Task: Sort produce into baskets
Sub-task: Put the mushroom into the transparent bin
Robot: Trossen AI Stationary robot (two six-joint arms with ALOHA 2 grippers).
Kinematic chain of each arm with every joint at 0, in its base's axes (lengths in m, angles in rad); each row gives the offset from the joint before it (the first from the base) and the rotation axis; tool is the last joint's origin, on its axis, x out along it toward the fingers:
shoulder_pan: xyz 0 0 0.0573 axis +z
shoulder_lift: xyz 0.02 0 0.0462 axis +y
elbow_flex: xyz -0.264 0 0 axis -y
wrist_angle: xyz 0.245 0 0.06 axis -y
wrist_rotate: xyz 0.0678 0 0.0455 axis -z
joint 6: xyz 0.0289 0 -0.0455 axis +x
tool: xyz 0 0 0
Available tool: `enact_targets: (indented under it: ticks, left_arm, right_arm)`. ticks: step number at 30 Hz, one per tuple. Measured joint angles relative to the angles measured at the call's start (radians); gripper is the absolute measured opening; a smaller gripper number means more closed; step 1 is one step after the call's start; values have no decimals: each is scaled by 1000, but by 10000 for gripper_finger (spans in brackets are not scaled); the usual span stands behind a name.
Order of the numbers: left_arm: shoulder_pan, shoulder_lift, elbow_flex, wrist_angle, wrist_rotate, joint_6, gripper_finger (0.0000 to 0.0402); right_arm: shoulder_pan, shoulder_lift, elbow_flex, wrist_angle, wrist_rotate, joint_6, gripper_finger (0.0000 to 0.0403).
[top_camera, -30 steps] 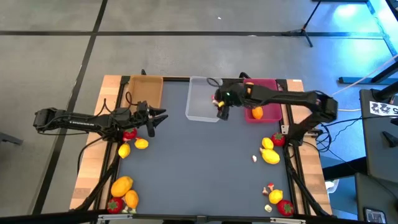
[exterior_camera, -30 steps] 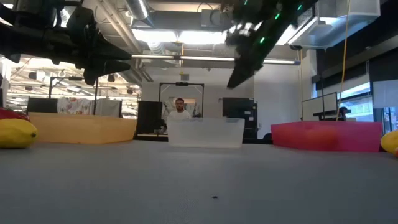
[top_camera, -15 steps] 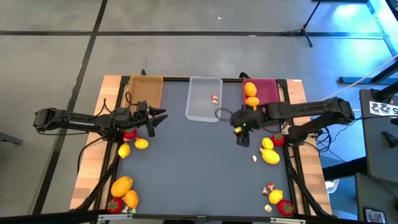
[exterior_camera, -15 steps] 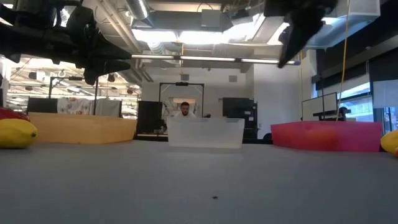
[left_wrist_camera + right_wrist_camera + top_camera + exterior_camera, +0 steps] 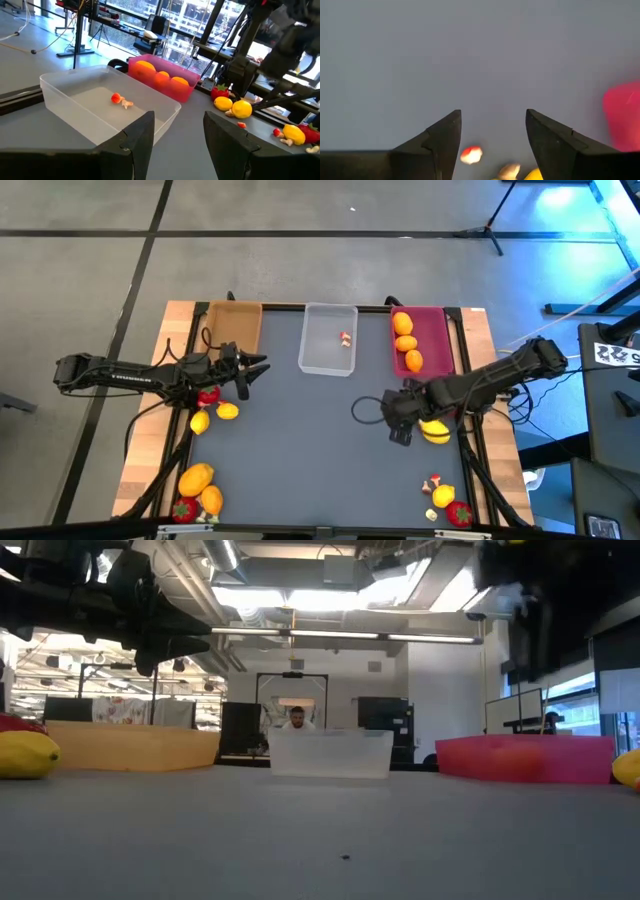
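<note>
My right pincer point(image 5: 399, 431) hangs fingers apart and empty over the dark tabletop point(image 5: 300, 450), just beside a yellow fruit point(image 5: 436, 432), with a small mushroom piece point(image 5: 471, 154) below it. My left pincer point(image 5: 258, 367) waits fingers apart near the tan basket point(image 5: 232, 326). Two mushroom pieces lie in the clear basket point(image 5: 312, 358); three orange fruits point(image 5: 405, 342) sit in the pink basket point(image 5: 434, 332).

A robotics lab (open-plan): camera tripods point(image 5: 487, 225), exposed ceiling ducts point(image 5: 300, 570), desk monitors point(image 5: 380, 712).
</note>
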Motion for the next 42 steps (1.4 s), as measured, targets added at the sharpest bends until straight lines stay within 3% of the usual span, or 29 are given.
enact_targets:
  ticks: [10,15,29,42]
  left_arm:
    - [0,0,0,3,0,-1,166]
    - [0,0,0,4,0,-1,166]
    - [0,0,0,8,0,-2,166]
    - [1,0,0,11,-1,0,166]
  right_arm:
    - [43,0,-211,151,-178,340,221]
    - [42,0,-283,169,-193,437,221]
    - [40,16,-308,214,-198,450,218]
    - [40,133,-308,228,-281,363,95]
